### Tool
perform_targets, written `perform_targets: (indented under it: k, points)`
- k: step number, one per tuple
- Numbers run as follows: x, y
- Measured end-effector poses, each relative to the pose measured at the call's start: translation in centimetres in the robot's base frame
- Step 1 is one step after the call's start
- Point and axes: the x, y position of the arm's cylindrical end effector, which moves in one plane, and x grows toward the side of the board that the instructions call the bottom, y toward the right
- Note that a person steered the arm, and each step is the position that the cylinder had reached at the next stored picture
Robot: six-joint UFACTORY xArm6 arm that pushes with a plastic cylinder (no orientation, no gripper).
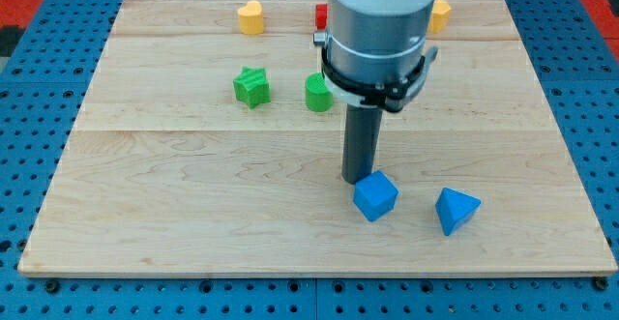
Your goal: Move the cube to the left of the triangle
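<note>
A blue cube lies on the wooden board, right of centre toward the view's bottom. A blue triangle block lies to its right, with a gap between them. My tip is down on the board, touching the cube's upper left side. The rod rises from there into the grey arm body.
A green star block and a green rounded block lie left of the arm. A yellow heart block, a red block partly hidden by the arm, and a yellow block lie near the top edge.
</note>
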Motion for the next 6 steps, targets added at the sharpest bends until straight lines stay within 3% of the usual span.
perform_targets:
  k: [1,2,3,4,5,6]
  points:
    - [1.2,0.1]
    - [1.7,-5.7]
    - [4.4,-2.6]
    - [4.1,2.9]
    - [2.6,3.0]
    - [-5.2,-1.5]
